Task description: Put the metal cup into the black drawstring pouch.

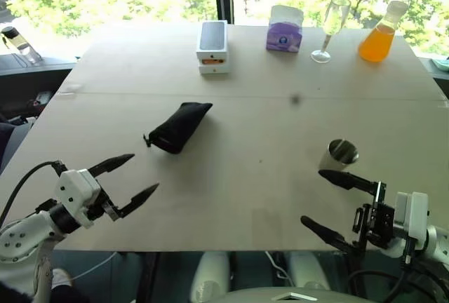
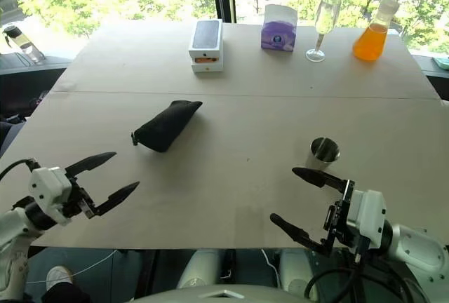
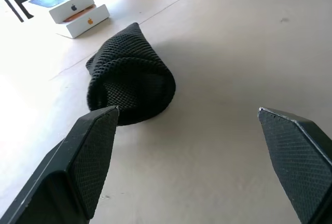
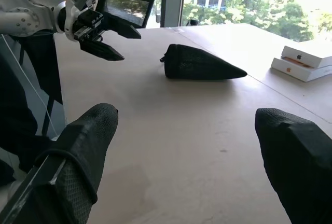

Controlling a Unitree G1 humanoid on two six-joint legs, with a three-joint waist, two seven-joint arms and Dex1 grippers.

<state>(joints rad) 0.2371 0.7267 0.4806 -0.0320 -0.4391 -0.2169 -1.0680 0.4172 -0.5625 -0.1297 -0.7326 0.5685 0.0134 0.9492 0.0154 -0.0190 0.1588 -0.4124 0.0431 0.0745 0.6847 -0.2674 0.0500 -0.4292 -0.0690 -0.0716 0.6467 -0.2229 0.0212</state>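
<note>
Both grippers empty, jaws spread wide.
The cup (image 1: 342, 153) could tip if the right gripper (image 1: 328, 201) clips it; the pouch (image 1: 179, 127) lies flat.

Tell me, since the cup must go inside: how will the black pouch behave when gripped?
The black pouch looks like soft mesh fabric lying slumped on the table, so it will probably fold and sag. Its mouth gapes only loosely and may collapse when pinched. It seems light, likely sliding if pushed.

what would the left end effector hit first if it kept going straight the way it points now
Most likely the black pouch. The left end effector, open, points across the table toward it, and the left wrist view shows the pouch's near end just ahead, slightly off centre toward one finger. Depth is unclear, so it might only graze it.
</note>
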